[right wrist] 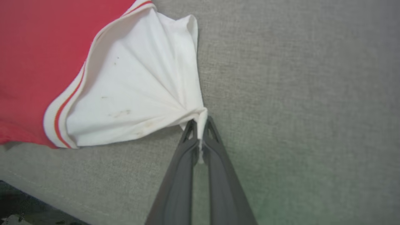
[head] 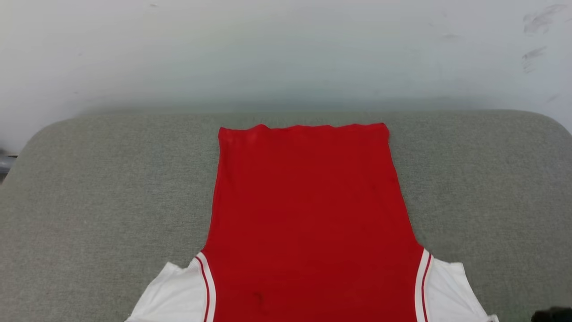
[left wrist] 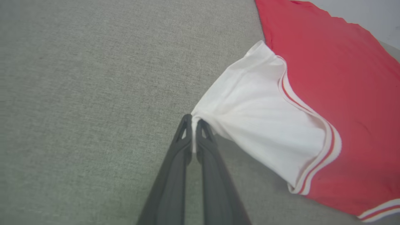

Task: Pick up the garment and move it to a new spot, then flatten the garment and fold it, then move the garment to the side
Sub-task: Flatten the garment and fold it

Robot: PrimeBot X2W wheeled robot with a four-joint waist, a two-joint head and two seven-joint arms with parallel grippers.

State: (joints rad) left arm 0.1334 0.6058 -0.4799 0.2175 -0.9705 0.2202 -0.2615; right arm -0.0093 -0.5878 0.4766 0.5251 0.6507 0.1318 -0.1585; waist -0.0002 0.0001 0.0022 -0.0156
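The shirt [head: 308,214] lies flat on a grey cushion [head: 111,188] with a coarse woven cover and rounded far corners, set against a pale, scuffed wall [head: 268,53]. The shirt is thin, smooth red cloth, and the side facing up is plain. Its body narrows toward the far hem, which runs slightly wavy near the cushion's back edge. Ribbed white trim with a thin red stripe edges each armhole, where short white sleeves fan out to either side at the near end.

In the left wrist view, the left gripper [left wrist: 194,120] has its two long dark fingers pressed together on the outer tip of the left sleeve [left wrist: 259,115]. The white cloth is drawn into a taut point with creases running back toward the trim. In the right wrist view, the right gripper [right wrist: 200,123] is likewise clamped on the tip of the right sleeve [right wrist: 137,93], which gathers in radiating folds and carries a few small brownish marks. Both pairs of fingers slant low over the cushion, pointing inward at the shirt.
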